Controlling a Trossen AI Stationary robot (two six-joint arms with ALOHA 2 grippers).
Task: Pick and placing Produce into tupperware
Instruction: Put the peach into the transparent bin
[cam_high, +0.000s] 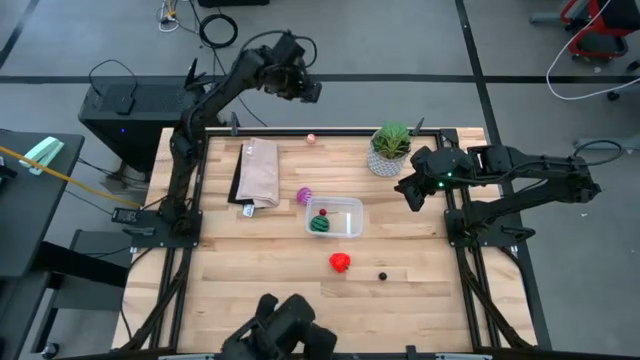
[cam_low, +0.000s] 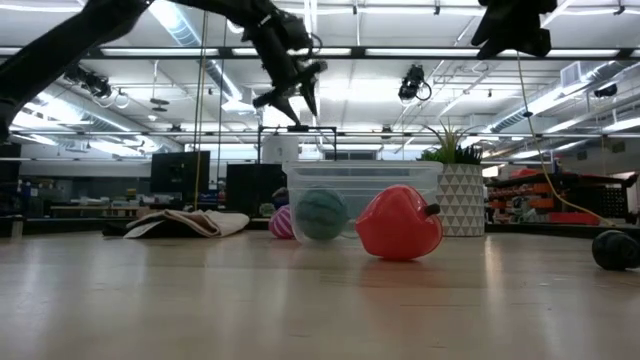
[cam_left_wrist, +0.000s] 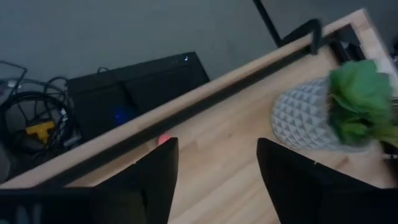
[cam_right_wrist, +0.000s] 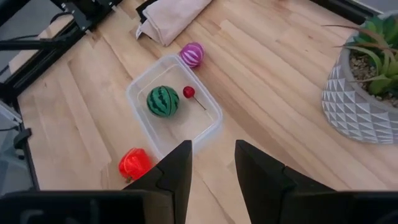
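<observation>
Beside the tupperware (cam_high: 350, 207), folded cloth (cam_high: 257, 172) and potted plant (cam_high: 390, 148) stand clear

The left arm rises from its base at the tabletop's left edge and reaches up and over the far edge, its left gripper (cam_high: 303, 88) held high above the tabletop with both fingers (cam_left_wrist: 155, 180) spread apart and nothing between them. The right arm stretches in from the right side, roughly level, its right gripper (cam_high: 411, 195) raised over the right part of the tabletop, fingers (cam_right_wrist: 177, 171) parted and empty.
</observation>
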